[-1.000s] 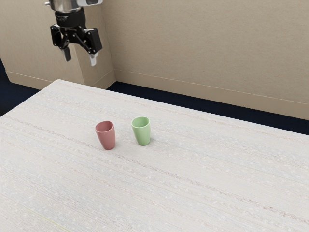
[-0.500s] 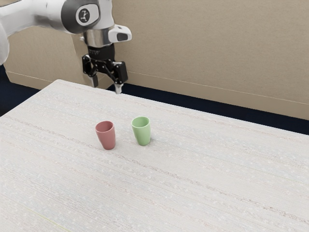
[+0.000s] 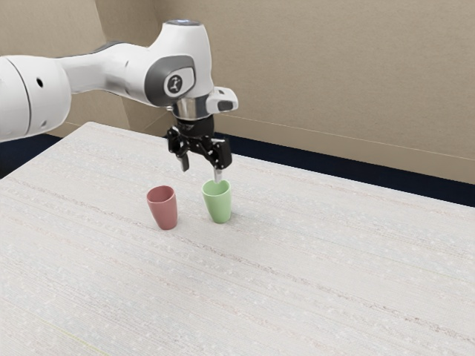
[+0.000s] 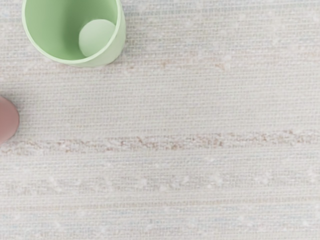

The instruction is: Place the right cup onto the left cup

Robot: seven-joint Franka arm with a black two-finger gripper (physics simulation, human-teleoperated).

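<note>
Ideally, the black two-finger hand (image 3: 201, 170), its fingers spread, is centred over the tapered green cup (image 3: 217, 204) before being lowered.

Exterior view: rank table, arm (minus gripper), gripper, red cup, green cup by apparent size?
1. table
2. arm, even though cut off at the frame's edge
3. gripper
4. red cup and green cup: look alike, not ranked
</note>
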